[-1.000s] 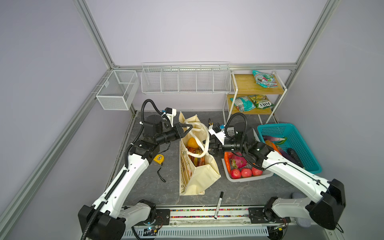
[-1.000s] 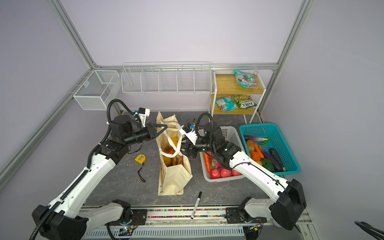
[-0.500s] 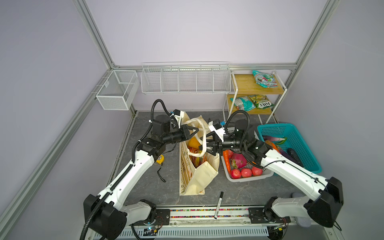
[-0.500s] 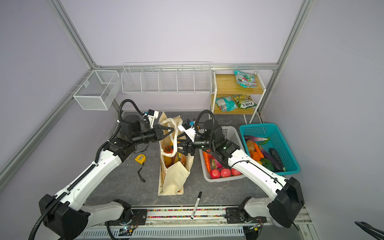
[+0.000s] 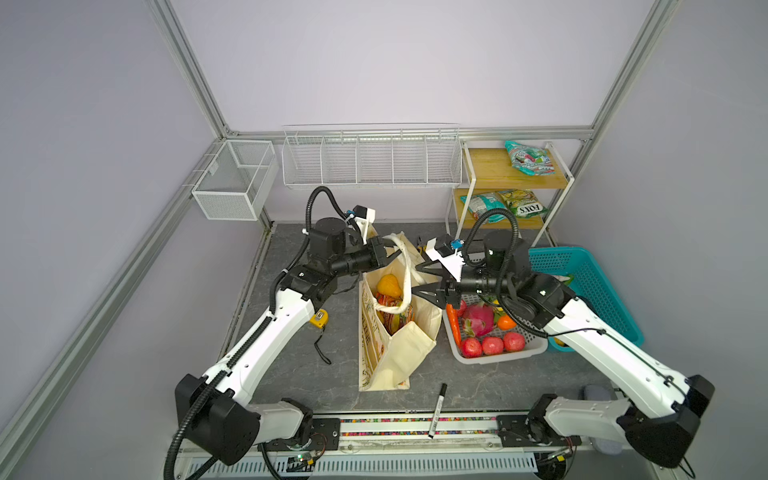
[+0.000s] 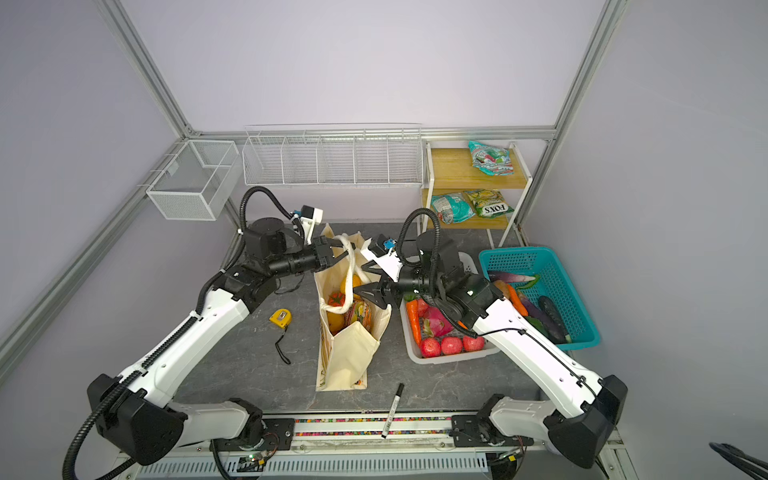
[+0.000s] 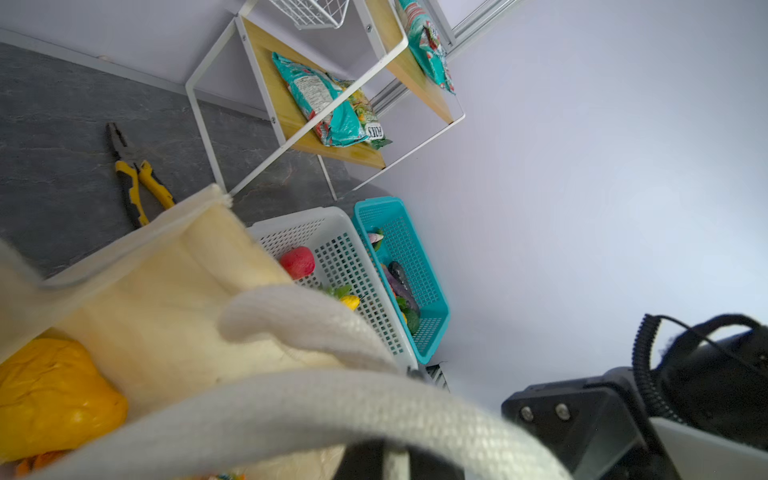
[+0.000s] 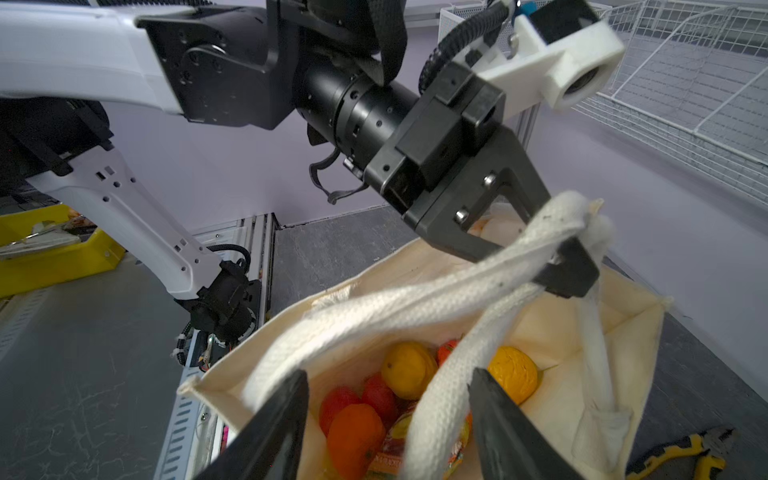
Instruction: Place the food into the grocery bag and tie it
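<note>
Clamping a rope handle [image 8: 415, 297], left gripper [image 5: 388, 253] faces right gripper [image 5: 417, 280], spread astride a strand [image 8: 442, 395].

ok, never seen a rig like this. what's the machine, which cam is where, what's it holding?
Two white robot arms on a table, each ending in a pincer. Two pictures look down from above; two come from wrist cameras. In the middle stands the grocery bag, with toy fruit and a snack packet inside. The left pincer is shut on its rope handle; the right pincer is open, rope running between its fingers. Around it: white basket, teal basket, tape measure, marker, pliers.
</note>
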You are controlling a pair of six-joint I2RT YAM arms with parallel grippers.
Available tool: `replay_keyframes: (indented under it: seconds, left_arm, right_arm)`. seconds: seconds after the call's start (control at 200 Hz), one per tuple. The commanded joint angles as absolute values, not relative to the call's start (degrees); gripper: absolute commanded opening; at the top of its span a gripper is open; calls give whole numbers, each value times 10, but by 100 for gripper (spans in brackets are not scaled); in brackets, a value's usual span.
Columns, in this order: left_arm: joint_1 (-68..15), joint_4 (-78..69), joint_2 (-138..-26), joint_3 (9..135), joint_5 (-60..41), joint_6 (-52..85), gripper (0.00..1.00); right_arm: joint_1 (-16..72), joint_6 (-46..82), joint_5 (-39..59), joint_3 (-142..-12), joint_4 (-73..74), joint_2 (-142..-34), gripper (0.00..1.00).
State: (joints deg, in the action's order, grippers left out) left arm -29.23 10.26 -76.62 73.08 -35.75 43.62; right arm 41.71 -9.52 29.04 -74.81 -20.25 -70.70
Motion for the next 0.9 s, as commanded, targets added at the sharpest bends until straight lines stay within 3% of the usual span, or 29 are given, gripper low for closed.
replay_keyframes:
  seconds: [0.0, 0.135, 0.47, 0.73, 0.895]
  left_arm:
    - [-305, 53, -781, 756, -372, 462, 0]
    - [-305, 42, -774, 765, -377, 475, 0]
    - [-305, 32, -769, 767, -388, 484, 0]
    - [-304, -28, -780, 765, -408, 524, 0]
    - [-304, -40, -789, 762, -415, 532, 0]
  right_arm:
    - [414, -132, 264, -753, -247, -697, 65]
    - [393, -141, 255, -748, -259, -679, 65]
    - [276, -107, 349, -729, -205, -679, 65]
    - [278, -38, 465, -674, -74, -755, 62]
    - [281, 37, 538, -628, 56, -766, 66]
